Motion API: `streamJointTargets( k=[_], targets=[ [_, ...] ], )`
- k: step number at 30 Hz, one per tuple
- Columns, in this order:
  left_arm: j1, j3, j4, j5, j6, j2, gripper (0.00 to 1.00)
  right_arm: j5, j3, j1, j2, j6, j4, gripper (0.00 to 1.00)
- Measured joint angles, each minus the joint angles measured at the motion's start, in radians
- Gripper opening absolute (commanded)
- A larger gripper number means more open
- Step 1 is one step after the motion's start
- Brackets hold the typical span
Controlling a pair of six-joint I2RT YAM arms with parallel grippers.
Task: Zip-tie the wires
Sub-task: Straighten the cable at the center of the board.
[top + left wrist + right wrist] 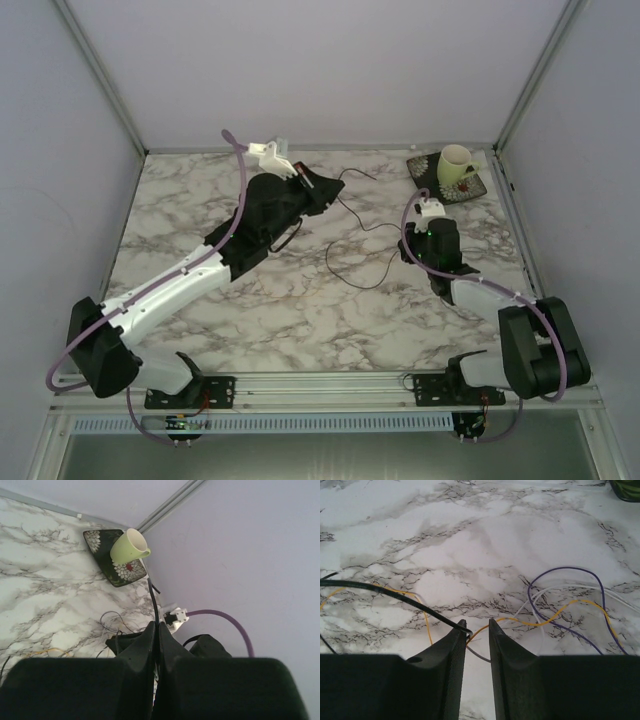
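The wires (352,240) lie as thin loose loops on the marble table between the two arms. In the right wrist view they show as yellow (555,615), purple (600,587) and white strands. My left gripper (156,625) is shut on a thin black zip tie (154,600) that sticks out past its tips. My right gripper (477,625) is low over the table, its jaws a narrow gap apart. A yellow and a grey strand run through that gap. A black strand reaches the tip of its left finger (462,630).
A pale green mug (456,164) stands on a dark flowered plate (472,188) at the back right corner. Grey walls and metal frame posts close the table in on three sides. The left arm (250,225) stretches diagonally over the table's middle.
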Motion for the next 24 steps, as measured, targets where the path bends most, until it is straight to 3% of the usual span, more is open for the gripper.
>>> streamJointTargets(
  k=[5, 15, 24],
  targets=[
    [0.0, 0.0, 0.0, 0.0, -0.005, -0.03, 0.0, 0.004, 0.01, -0.001, 0.043, -0.006, 0.017, 0.15],
    [0.0, 0.005, -0.002, 0.0, -0.006, -0.113, 0.0, 0.055, 0.006, -0.009, 0.054, 0.039, 0.005, 0.15],
    [0.004, 0.108, -0.039, -0.045, 0.047, -0.175, 0.0, 0.098, -0.065, -0.013, 0.008, 0.096, -0.027, 0.15]
  ],
)
